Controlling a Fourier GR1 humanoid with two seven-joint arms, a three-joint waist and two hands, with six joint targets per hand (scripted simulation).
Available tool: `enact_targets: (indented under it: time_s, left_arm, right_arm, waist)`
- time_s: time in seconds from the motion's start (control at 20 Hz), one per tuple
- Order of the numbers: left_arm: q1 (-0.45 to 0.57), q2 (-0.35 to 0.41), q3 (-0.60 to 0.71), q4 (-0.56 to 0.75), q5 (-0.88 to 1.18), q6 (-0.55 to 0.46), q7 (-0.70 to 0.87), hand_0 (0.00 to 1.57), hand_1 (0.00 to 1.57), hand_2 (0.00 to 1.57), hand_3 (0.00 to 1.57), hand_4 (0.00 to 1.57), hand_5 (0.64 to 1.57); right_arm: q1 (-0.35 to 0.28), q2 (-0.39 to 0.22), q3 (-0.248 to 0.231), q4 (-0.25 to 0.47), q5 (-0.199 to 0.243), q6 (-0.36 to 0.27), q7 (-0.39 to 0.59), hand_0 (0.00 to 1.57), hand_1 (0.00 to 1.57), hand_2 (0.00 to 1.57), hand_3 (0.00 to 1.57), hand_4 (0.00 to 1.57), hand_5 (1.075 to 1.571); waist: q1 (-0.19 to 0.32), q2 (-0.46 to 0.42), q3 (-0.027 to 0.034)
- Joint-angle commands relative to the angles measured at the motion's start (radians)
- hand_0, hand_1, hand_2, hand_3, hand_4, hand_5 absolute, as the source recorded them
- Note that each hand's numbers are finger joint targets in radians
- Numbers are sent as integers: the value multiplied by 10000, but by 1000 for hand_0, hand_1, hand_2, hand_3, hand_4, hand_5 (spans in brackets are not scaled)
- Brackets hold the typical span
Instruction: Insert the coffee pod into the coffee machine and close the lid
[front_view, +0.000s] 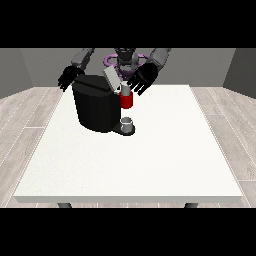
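1. The big white table holds just one big thing. It sits at the far left part of the table, close to the robot.
2. That thing is the black coffee machine. Its red front piece faces right, and a small grey cup stands on the machine's base, under the red part.
3. The grey lid on top is tilted up, so the machine is open. I think the step now is putting the pod in, and the lid comes after.
4. The hand at the view's right hangs just above the red part, right beside the lid. Its fingers spread downward. I cannot tell if it has hold of anything.
5. The hand at the view's left is up by the far left corner of the machine. Its fingers look spread and it holds nothing.
6. The coffee pod is small, but I can find it. A little pale bit shows under the right-side hand, and it is the pod.
7. So go slowly. Line the hand up over the open slot and bring it straight down. Take care not to bump the lid shut too soon.
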Motion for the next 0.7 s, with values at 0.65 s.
enact_targets:
  time_s: [0.65]
  left_arm:
    - [-59, -92, 25, 301, -196, 26, -134, 1211, 1211, 1239, 1123, 460, 1571]
  right_arm:
    - [-231, -136, -99, -291, -71, -149, 239, 0, 0, 0, 0, 418, 1571]
  waist:
    - [-61, 284, 0]
